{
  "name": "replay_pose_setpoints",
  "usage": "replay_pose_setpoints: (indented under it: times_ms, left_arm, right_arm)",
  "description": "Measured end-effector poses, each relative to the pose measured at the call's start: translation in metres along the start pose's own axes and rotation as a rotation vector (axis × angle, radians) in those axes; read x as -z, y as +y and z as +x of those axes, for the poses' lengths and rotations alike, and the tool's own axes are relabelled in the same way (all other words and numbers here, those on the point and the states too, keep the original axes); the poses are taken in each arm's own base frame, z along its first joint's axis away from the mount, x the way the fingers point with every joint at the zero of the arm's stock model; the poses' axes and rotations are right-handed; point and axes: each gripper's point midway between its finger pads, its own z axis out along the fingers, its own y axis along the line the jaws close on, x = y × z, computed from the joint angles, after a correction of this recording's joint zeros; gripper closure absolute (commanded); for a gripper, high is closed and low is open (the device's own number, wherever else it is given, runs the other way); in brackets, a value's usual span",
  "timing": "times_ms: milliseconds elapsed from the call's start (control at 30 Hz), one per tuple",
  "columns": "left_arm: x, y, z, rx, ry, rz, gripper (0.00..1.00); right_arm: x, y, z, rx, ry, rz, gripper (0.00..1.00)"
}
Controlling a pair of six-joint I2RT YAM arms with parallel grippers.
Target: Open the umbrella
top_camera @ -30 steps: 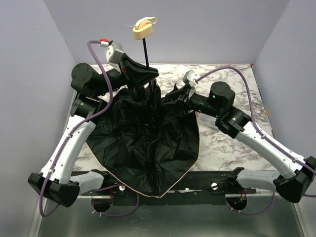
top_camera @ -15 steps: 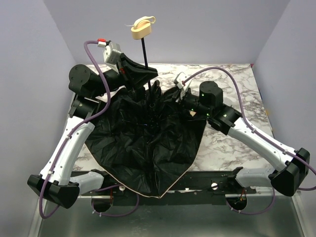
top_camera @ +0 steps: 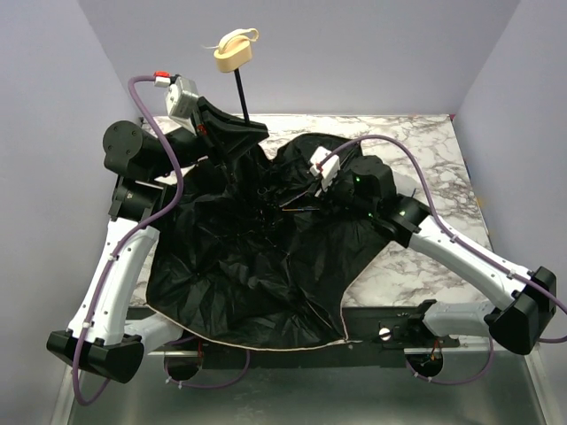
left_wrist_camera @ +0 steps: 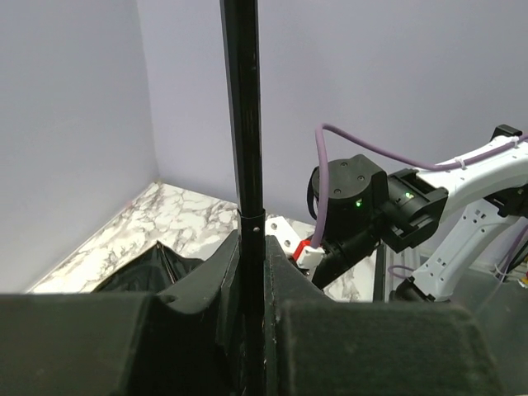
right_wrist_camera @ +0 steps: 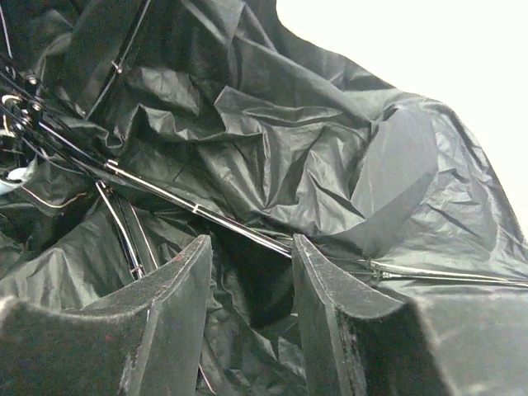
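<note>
Marble table (top_camera: 425, 150) carries the umbrella (top_camera: 257, 266) upside down, canopy sprawled, handle (top_camera: 233, 53) up. Left gripper (left_wrist_camera: 252, 272) has its jaws clamped on the shaft (left_wrist_camera: 245, 124), steadying it; right gripper (right_wrist_camera: 252, 247), jaws parted, faces a rib (right_wrist_camera: 206, 213) beyond its fingertips, probably to spread it.

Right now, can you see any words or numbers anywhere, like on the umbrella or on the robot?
None: no word, number or sign can be read in any view.
umbrella: plain black lining, no label showing.
handle: plain tan, and too small to tell if anything is printed on it.
right arm: small green lights only, no letters.
</note>
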Motion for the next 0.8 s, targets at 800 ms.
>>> replay_pose_setpoints:
  times_ms: [800]
  left_arm:
    - [0.003,-0.038,-0.008,0.042,0.015,0.206,1.00]
  right_arm:
    - [-0.003,0.061,-0.156,-0.373,-0.359,-0.534,0.72]
